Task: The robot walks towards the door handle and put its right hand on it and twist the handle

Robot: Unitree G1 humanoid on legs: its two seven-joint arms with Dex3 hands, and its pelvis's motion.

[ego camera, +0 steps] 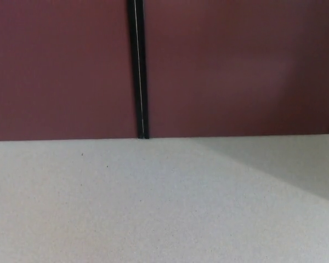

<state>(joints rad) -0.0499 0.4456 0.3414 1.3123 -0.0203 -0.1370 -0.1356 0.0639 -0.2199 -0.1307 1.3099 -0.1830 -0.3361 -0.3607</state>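
While you look down through the head view, the upper half of the frame is filled by two dark red door panels [60, 71], split by a thin black vertical seam [138, 68] left of centre that ends where the panels meet the pale speckled floor [126, 208]. You'll see a faint shadow [296, 164] across the floor at right. Neither hand shows, so you cannot tell how their fingers stand. No door handle shows anywhere in the frame.
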